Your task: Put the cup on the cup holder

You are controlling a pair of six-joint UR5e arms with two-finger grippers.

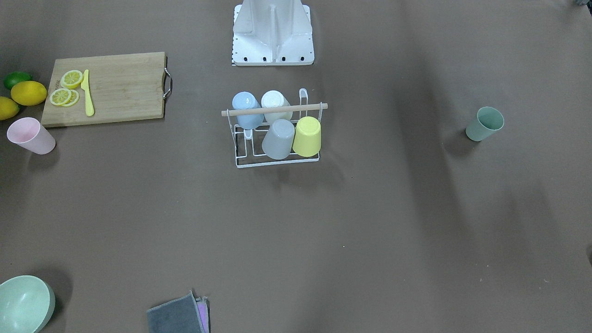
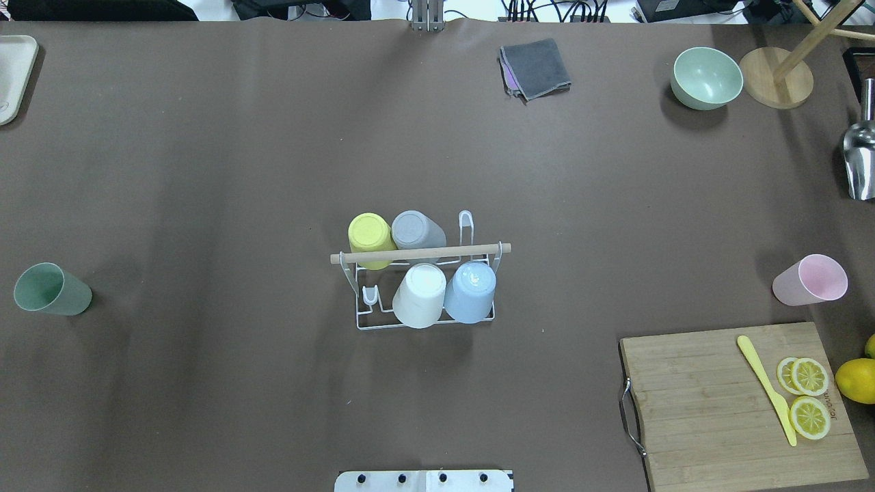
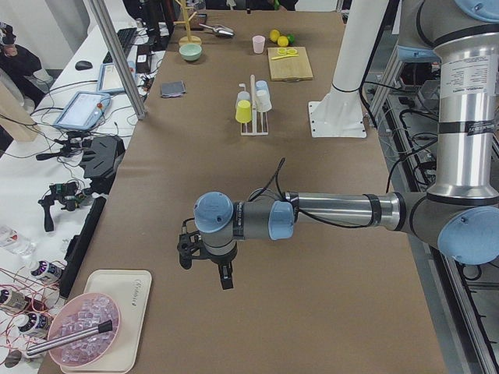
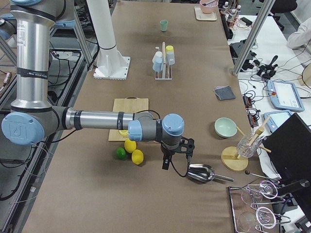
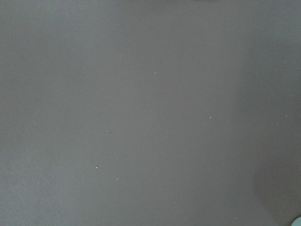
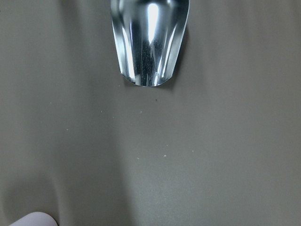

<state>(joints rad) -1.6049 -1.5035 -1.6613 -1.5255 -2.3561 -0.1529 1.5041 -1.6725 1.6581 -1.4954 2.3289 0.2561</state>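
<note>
Front view: cup holder (image 1: 314, 107) mid-table, four cups (image 1: 306, 135) upside-down on it. Two loose cups stand upright: green cup (image 1: 484, 123) far out on the robot's left side, pink cup (image 1: 31, 135) far right by the cutting board (image 1: 115, 88).

Overhead: two prongs (image 2: 370, 295) free, near-left and far-right.

Left side view: left gripper (image 3: 209, 269) hovers over bare table; claw open or closed, cannot tell.

Right side view: right gripper (image 4: 176, 156) near metal scoop (image 4: 200, 173); claw state, cannot tell.

Wrist views: no fingers shown. The left one has a greenish sliver in its corner, maybe the green cup.

Cup is likely light, stiff, smooth plastic, tapered. Pinch the rim wall, then invert onto a prong.
</note>
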